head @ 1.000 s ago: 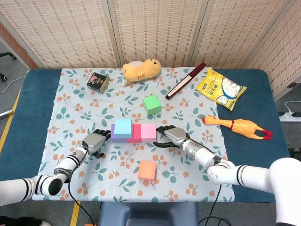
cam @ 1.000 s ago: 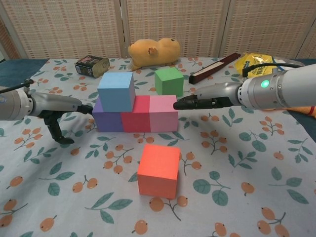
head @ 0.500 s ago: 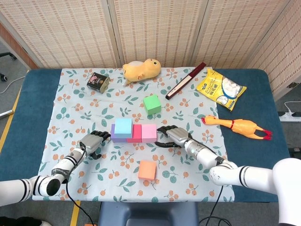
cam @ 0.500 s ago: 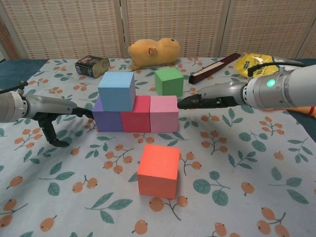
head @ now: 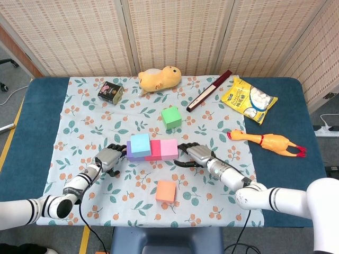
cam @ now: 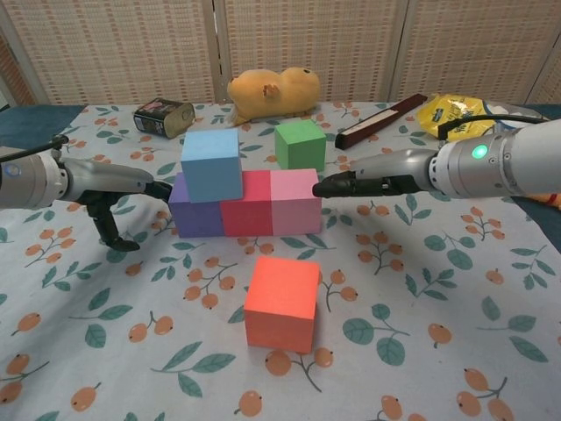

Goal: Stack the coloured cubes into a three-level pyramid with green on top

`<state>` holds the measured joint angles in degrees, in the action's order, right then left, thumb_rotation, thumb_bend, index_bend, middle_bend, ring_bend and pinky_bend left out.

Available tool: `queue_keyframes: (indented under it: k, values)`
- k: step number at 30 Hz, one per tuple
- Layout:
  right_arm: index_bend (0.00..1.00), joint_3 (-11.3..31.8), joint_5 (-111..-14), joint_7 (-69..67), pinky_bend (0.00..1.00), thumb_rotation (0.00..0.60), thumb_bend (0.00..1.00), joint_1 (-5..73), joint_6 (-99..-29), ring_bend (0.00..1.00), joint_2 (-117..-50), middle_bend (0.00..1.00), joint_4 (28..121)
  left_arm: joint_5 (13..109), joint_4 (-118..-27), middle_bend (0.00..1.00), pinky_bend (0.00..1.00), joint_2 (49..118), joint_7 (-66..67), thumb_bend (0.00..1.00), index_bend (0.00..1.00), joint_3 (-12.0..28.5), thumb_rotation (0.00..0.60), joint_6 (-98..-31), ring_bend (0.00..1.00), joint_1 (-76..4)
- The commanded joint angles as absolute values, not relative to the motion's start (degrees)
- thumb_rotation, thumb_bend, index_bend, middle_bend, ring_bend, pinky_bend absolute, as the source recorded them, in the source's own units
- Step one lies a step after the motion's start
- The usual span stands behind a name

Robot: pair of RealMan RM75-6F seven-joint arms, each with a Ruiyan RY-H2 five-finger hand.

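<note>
A purple cube [cam: 191, 216], a red cube [cam: 247, 213] and a pink cube [cam: 295, 210] form a row, with a light blue cube [cam: 210, 164] sitting over the purple and red ones. The green cube [cam: 301, 144] stands alone behind the row. An orange cube [cam: 281, 303] lies in front of it. My left hand [cam: 118, 206] reaches to the purple cube's left side, fingers apart, holding nothing. My right hand [cam: 364, 185] stretches flat toward the pink cube's right side, its fingertips at the face. From above, the left hand [head: 107, 159] and right hand [head: 195, 155] flank the row [head: 154, 150].
A tin can [head: 110, 91], a yellow plush toy [head: 159, 78], a long dark red box [head: 209, 90] and a yellow snack bag [head: 249, 99] lie along the back. A rubber chicken [head: 267, 141] lies at the right. The floral cloth [head: 79, 127] covers the table's middle.
My left hand came back in against the purple cube, and the whole row with the blue cube slid slightly right. My right hand stayed at the pink cube's side.
</note>
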<state>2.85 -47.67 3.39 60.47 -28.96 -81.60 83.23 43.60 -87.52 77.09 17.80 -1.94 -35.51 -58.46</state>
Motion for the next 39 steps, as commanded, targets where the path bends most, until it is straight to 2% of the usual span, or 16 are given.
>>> queue_keyframes:
  k: [1,8,17,23,28,30,34,35,39]
  values:
    - [0.0,2.87,-47.59,3.32,0.0,0.0,0.22,60.37,-29.05,0.0,-81.4,0.02,83.32,43.04,-87.14,0.0,0.0,77.18,17.96,0.37,0.01,-2.25,0.6,-35.27,0.0,-58.64]
    - [0.0,3.28,-48.28,2.49,0.0,0.0,0.22,59.37,-29.85,0.0,-79.55,0.02,84.96,42.55,-87.59,0.0,0.0,76.01,16.58,0.37,0.02,-2.7,0.6,-36.0,0.0,-57.42]
    - [0.0,4.07,-50.66,0.19,0.0,0.0,0.22,55.74,-33.15,0.0,-72.47,0.02,91.77,43.71,-88.21,0.0,0.0,73.16,11.95,0.37,0.02,-2.13,0.6,-36.9,0.0,-54.07]
    - [0.0,5.01,-55.83,-2.44,0.0,0.0,0.22,50.38,-39.32,0.0,-64.39,0.02,99.3,46.25,-88.55,0.0,0.0,71.13,6.87,0.37,0.06,-0.2,0.6,-41.86,0.0,-49.44]
    - [0.0,4.46,-61.07,-3.75,0.0,0.005,0.22,44.79,-45.86,0.0,-58.43,0.02,104.22,50.01,-89.59,0.0,0.0,68.45,2.33,0.37,0.09,1.5,0.6,-48.48,0.0,-44.35]
    - [0.0,4.08,-62.98,-3.55,0.0,0.044,0.22,41.94,-50.17,0.0,-56.89,0.03,105.31,52.08,-89.85,0.0,0.0,67.6,0.4,0.37,0.11,1.94,0.6,-52.26,0.0,-41.69]
    - [0.0,3.59,-66.09,-3.99,0.0,0.249,0.22,36.4,-58.48,0.0,-55.58,0.09,105.8,56.02,-90.48,0.0,0.01,66.5,-3.85,0.37,0.15,2.63,0.6,-59.31,0.0,-36.51]
    - [0.0,3.4,-66.72,-4.45,0.01,0.273,0.22,35.28,-59.72,0.0,-55.28,0.1,105.87,57.11,-90.69,0.0,0.02,66.29,-4.71,0.37,0.16,2.6,0.6,-60.62,0.0,-35.43]
    - [0.0,2.71,-70.0,-7.74,0.06,0.298,0.22,31.01,-63.71,0.0,-53.46,0.11,106.29,61.85,-91.24,0.03,0.05,65.73,-8.5,0.37,0.2,1.92,0.6,-65.24,0.0,-30.89]
